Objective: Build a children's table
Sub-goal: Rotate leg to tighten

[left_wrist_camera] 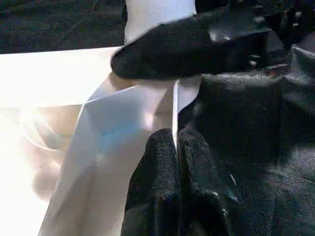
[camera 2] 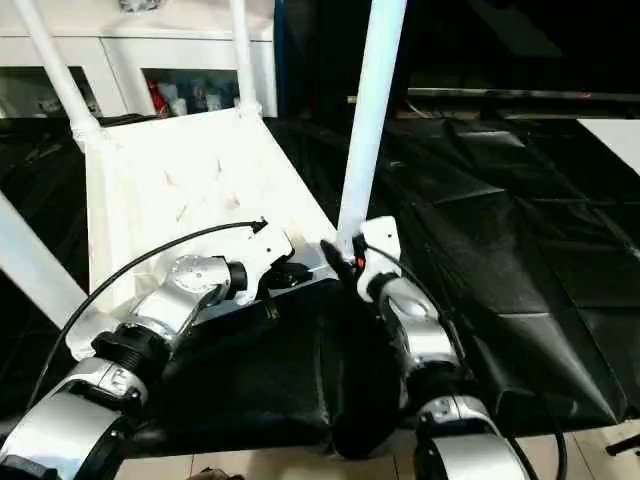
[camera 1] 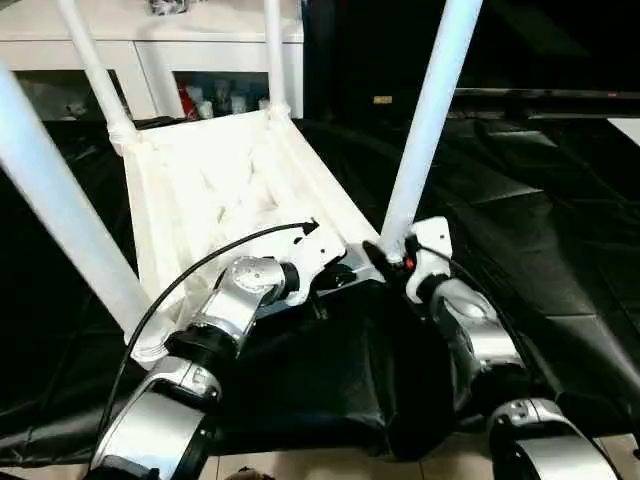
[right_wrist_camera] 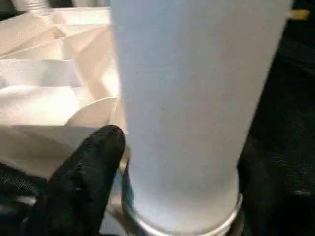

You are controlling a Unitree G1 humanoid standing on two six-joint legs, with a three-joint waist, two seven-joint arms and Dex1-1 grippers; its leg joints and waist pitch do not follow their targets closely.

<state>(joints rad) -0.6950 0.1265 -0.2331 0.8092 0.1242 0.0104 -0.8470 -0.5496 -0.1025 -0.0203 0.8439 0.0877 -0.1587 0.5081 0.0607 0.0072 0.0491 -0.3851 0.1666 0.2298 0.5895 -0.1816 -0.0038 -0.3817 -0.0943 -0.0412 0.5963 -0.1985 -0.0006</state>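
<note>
**Fourth leg at the near corner socket**

Closest to me, my left end effector [camera 1: 352, 268] has its fingers pressed together against the near edge of the upside-down table top [camera 1: 230, 190], I judge to steady it. My right end effector [camera 1: 392, 256] is spread around the base of the near right leg [camera 1: 428, 120], apparently seating it. The leg's long axis points up. Beyond, the other legs rise likewise; the top lies on the black-covered worktop [camera 1: 560, 240].

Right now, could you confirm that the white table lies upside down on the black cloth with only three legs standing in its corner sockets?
Not quite: four legs stand in the sockets, not three. The left eye view shows two far legs, one near left and one by the right gripper. The table is indeed upside down on the black cloth.
</note>
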